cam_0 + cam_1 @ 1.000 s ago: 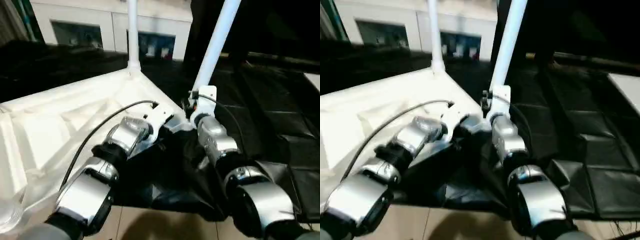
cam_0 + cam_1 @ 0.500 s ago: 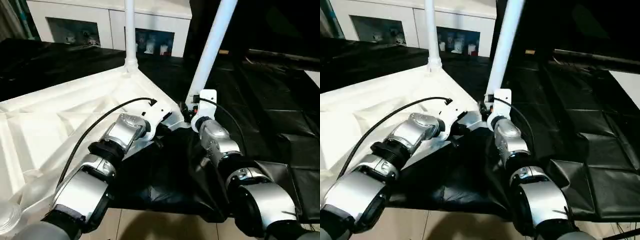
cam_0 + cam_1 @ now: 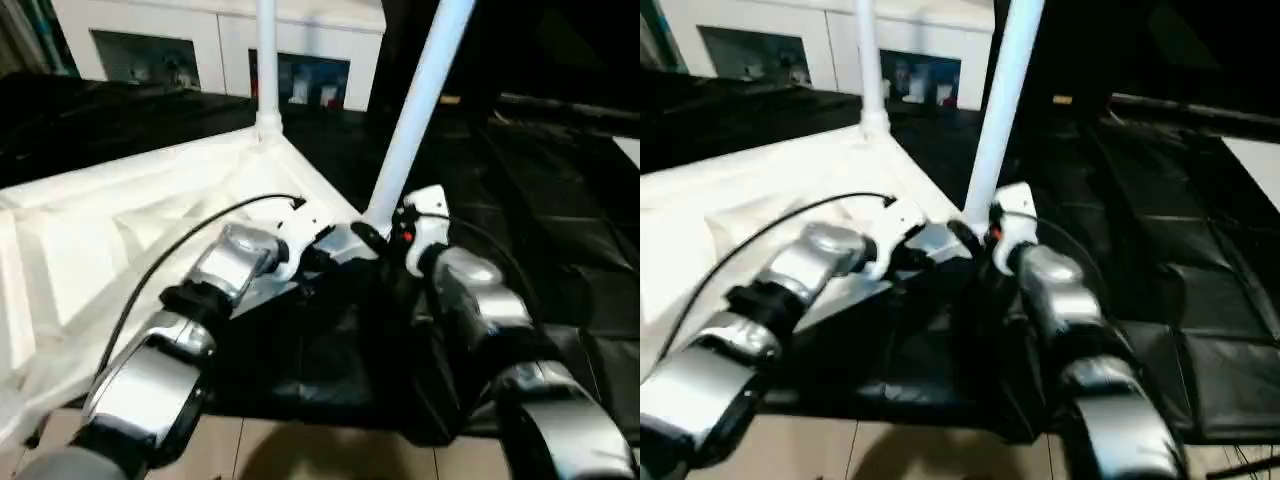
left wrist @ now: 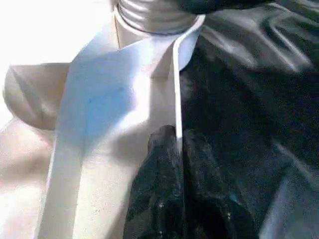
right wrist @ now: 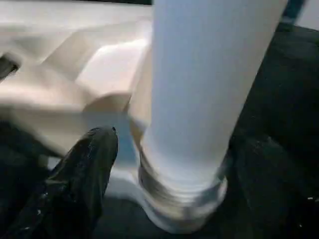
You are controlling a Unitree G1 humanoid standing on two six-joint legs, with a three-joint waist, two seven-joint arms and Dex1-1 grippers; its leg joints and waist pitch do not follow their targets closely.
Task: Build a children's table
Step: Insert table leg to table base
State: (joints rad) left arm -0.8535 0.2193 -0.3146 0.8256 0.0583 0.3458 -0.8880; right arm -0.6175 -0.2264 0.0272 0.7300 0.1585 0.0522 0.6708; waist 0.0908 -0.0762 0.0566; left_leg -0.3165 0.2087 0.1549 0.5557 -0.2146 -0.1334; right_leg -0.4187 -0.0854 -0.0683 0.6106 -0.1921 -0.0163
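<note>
The children's table (image 3: 110, 240) lies upside down, white, ribbed underside up. One white leg (image 3: 266, 60) stands in the far corner socket. A second leg (image 3: 420, 100) stands in the near corner socket, and its threaded base (image 5: 179, 184) shows in the right wrist view. My left gripper (image 4: 175, 142) is shut on the thin rim of the tabletop (image 4: 175, 89) just beside that socket. My right gripper (image 3: 385, 232) is at the near leg's base, open, with one black finger (image 5: 84, 169) standing clear of the tube.
The table rests on a large work table under a black cover (image 3: 560, 200), whose front edge drops to a tan floor (image 3: 300, 450). A white cabinet with glass doors (image 3: 200, 50) stands behind. A black cable (image 3: 200, 230) arcs over my left forearm.
My right arm has drawn slightly back and to the right from the near leg's base. The left gripper stays on the rim. The camera has shifted a little.
</note>
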